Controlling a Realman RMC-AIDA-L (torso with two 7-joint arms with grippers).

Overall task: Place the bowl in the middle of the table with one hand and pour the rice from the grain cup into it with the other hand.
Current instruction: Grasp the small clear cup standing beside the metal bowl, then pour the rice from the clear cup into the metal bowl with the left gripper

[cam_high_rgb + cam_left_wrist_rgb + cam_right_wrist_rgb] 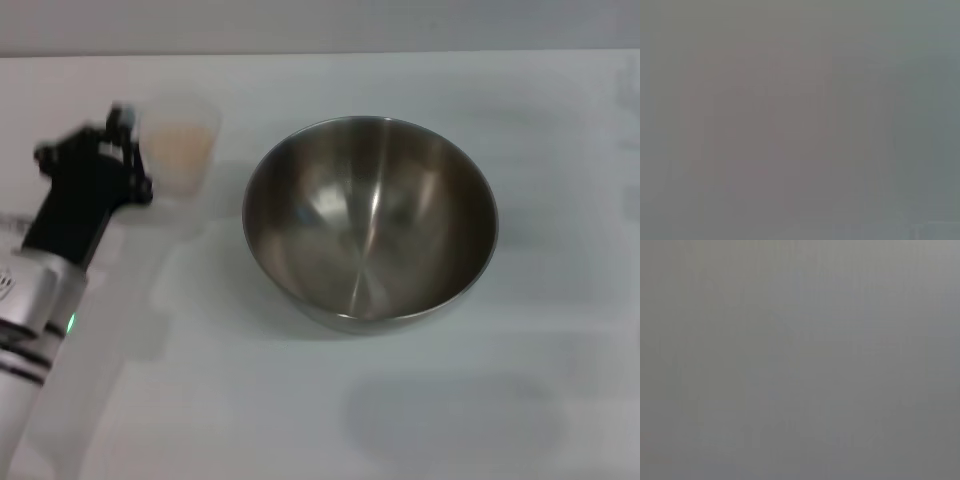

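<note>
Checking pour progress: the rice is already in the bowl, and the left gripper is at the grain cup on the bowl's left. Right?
Not quite. The head view shows the bowl empty; the rice is in the grain cup. The left gripper is at that cup, left of the bowl.

The left arm reaches up the left edge of the head view, its pale forearm with a small green light rising from the lower left corner into a black wrist. The left gripper (128,135) sits in the upper left of the frame, its black fingers blurred there. No right arm shows anywhere, and both wrist views are blank grey.
</note>
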